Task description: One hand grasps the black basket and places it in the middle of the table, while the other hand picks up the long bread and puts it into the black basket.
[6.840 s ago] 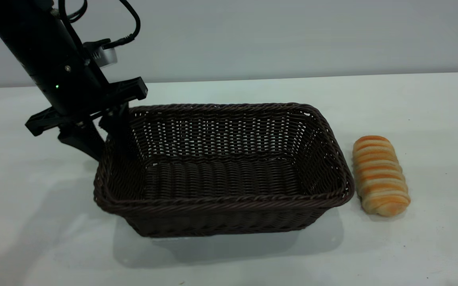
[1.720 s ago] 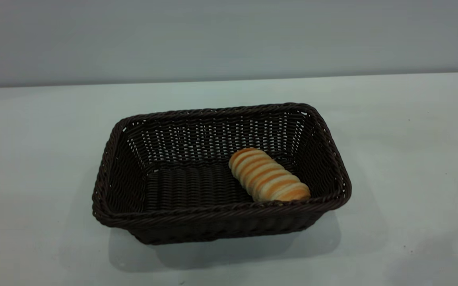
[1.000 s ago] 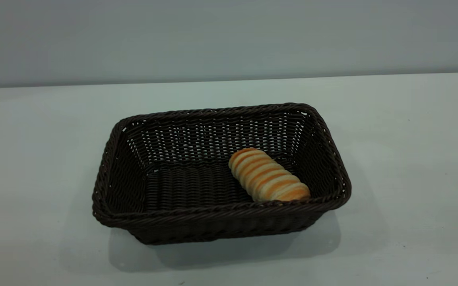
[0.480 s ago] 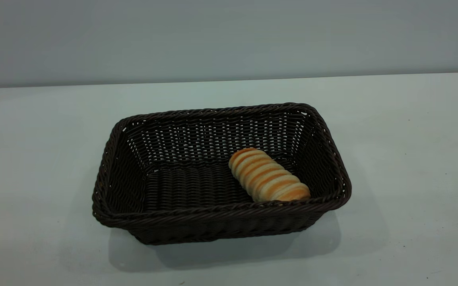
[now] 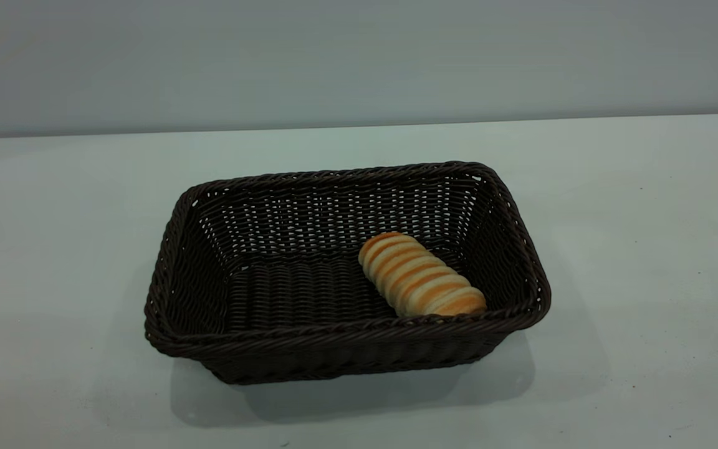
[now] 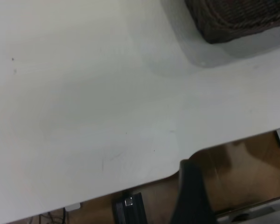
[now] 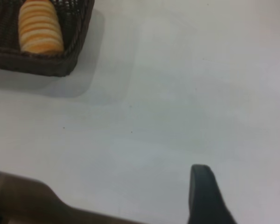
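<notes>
The black basket stands in the middle of the white table, with nothing gripping it. The long bread lies slantwise on the basket's floor in its right half, one end against the front wall. Neither arm shows in the exterior view. My left gripper hovers over the table's edge, open and empty, with only one finger showing; a basket corner lies far off. My right gripper hangs open and empty over bare table, well away from the basket and the bread.
A plain grey wall rises behind the table. The left wrist view shows the table's edge, brown floor and a black device below it. The right wrist view shows brown floor past the table's edge.
Since 6.8 s ago the left gripper let go of the basket's left rim and left the exterior view, and the bread went from the table into the basket. Neither the basket nor the bread moved in the last second.
</notes>
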`<state>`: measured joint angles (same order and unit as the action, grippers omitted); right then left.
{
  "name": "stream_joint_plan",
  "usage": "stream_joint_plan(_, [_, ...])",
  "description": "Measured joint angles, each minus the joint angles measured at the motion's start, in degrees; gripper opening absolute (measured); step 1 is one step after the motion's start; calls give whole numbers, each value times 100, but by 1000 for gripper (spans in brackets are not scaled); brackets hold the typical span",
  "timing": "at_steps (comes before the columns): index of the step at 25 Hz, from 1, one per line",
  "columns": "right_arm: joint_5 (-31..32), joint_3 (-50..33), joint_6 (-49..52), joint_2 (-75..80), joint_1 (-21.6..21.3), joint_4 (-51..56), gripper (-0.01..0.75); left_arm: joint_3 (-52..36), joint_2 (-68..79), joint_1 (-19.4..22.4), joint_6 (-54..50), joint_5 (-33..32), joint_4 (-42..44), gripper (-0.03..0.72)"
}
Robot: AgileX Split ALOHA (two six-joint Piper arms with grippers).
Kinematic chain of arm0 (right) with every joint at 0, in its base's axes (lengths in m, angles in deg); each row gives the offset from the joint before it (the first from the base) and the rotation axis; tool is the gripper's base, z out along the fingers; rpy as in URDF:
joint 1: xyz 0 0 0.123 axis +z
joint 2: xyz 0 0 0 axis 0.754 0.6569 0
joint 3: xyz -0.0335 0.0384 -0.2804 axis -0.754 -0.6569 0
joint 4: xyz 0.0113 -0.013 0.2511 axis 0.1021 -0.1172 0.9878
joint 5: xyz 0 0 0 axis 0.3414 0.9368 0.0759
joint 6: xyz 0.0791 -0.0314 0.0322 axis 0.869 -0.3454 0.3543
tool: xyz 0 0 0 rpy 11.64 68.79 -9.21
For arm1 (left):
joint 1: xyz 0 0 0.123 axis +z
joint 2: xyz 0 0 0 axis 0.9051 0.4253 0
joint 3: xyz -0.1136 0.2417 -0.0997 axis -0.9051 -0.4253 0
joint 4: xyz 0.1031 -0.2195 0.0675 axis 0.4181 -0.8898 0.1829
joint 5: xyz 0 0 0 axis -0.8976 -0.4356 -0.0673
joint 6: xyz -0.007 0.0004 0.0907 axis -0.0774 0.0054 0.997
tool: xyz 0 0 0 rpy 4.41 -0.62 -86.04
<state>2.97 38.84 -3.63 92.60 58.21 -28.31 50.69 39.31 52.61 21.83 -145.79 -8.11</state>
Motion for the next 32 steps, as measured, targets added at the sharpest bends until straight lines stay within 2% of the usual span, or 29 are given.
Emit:
stream_joint_plan(24, [0, -11, 6, 0, 0, 6, 398, -5, -52, 16, 0, 2, 11, 586])
stream_joint_plan(28, [0, -11, 6, 0, -55, 6, 398, -5, -441, 364, 0, -3, 11, 586])
stream_joint_plan(32, [0, -11, 6, 0, -579, 6, 398, -5, -979, 726, 0, -24, 6, 586])
